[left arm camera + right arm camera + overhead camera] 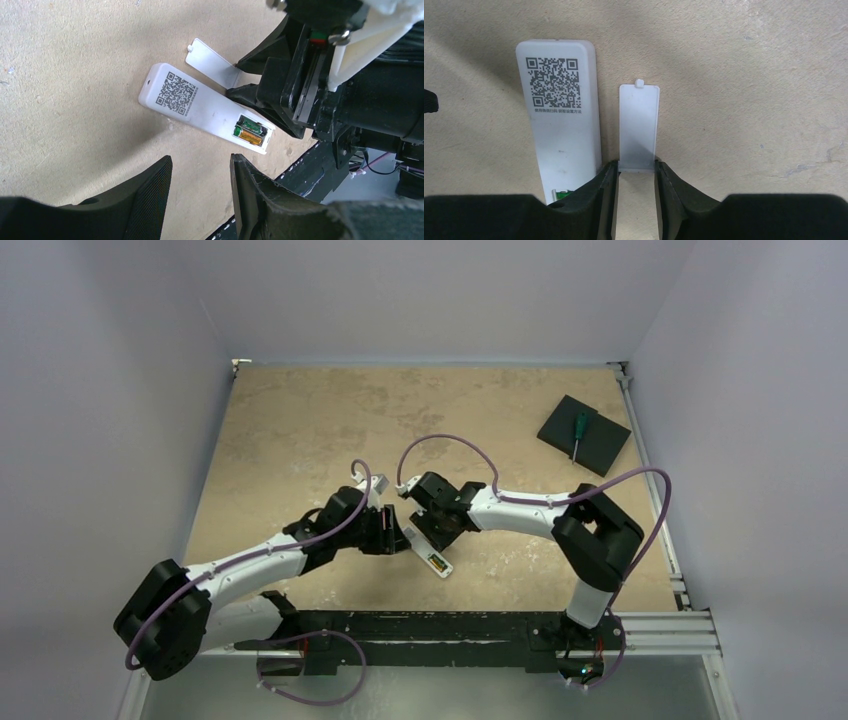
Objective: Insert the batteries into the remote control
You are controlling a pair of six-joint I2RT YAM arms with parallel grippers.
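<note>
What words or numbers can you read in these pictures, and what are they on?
"使用微信扫码 获取设置方法": small printed line on the back of the remote control, just under the QR code.
The QR code is only a pattern, with no letters.
Print on the batteries: too small to read.
The battery cover: no writing shows.

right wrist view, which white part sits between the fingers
The thin battery cover, tab at its far end; the QR-coded remote control lies beside it.
</note>
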